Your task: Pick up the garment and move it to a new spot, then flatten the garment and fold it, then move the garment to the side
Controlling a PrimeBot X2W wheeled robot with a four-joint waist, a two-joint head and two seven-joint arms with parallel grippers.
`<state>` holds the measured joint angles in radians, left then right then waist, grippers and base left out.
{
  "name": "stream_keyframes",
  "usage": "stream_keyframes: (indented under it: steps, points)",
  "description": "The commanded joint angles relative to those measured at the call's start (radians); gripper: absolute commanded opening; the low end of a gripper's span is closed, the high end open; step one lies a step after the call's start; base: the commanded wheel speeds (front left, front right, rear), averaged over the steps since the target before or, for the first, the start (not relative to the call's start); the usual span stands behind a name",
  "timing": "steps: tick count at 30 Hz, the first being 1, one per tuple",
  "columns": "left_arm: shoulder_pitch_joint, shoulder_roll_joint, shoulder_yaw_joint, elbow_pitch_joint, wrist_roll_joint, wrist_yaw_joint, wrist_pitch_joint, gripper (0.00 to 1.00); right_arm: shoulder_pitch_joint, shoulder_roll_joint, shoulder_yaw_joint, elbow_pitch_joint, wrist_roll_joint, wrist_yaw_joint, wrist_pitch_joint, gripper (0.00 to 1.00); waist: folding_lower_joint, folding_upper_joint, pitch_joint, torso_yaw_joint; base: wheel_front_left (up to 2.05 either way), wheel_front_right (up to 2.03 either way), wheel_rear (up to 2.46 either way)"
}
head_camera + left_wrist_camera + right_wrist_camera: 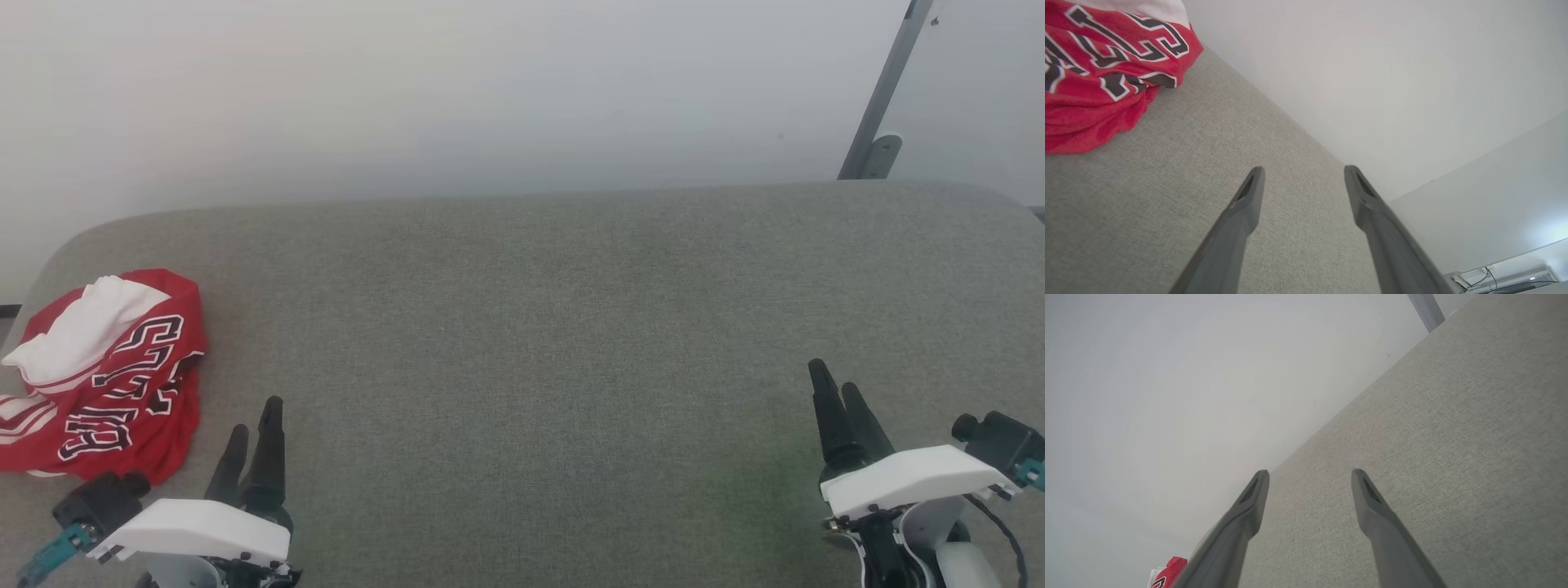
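**Crumpled jersey at the table's left edge, both tools spread and empty**

A table [555,327] covered in grey woven fabric, with rounded far corners, spans the head view from side to side. Behind its far edge rises a plain pale wall [408,98].

The garment [114,384], a red jersey with a white sleeve and dark, white-outlined lettering, lies in a crumpled heap at the table's left edge, a little nearer than the far left corner. The white sleeve sits on top of the heap on its far side, and striped red-and-white trim shows along its left side.

The left tool [255,418] is at the near edge on the left side of the table, its two dark fingers apart and pointing toward the far edge, with nothing between them. The garment lies just beside it, to its left and slightly farther off, and does not touch it. In the left wrist view the red cloth bunches at the upper left, clear of both fingers [1249,196].

The right tool [833,379] is at the near edge on the right side, fingers likewise apart and empty, well apart from the garment across the bare grey fabric.

A slanted grey metal post [886,90] stands behind the far right corner.
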<state>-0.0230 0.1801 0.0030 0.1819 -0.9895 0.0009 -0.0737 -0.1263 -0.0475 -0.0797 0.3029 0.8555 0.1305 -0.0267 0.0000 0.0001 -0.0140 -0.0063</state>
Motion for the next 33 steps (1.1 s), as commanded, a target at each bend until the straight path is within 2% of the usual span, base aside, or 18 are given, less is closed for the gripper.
stream_keyframes:
  steps: [1, 21, 33]
  points:
    - [-0.008, 0.012, 0.000, -0.013, 0.030, -0.005, -0.011, 1.00, -0.022, -0.003, -0.004, -0.011, -0.038, 0.000, -0.011, 1.00, 0.0000, -0.0001, 0.000, 0.000, 0.00, 0.00, 0.00]
    - [0.006, 0.032, 0.006, -0.030, 0.266, -0.036, -0.067, 1.00, -0.031, -0.003, -0.005, -0.015, -0.267, 0.000, -0.061, 1.00, 0.0000, -0.0001, -0.006, -0.002, 0.00, 0.00, 0.00]
    - [0.008, 0.045, 0.030, -0.034, 0.404, -0.078, -0.099, 1.00, -0.034, -0.004, -0.009, -0.019, -0.392, 0.000, -0.086, 1.00, 0.0000, -0.0001, -0.011, -0.003, 0.00, 0.00, 0.00]
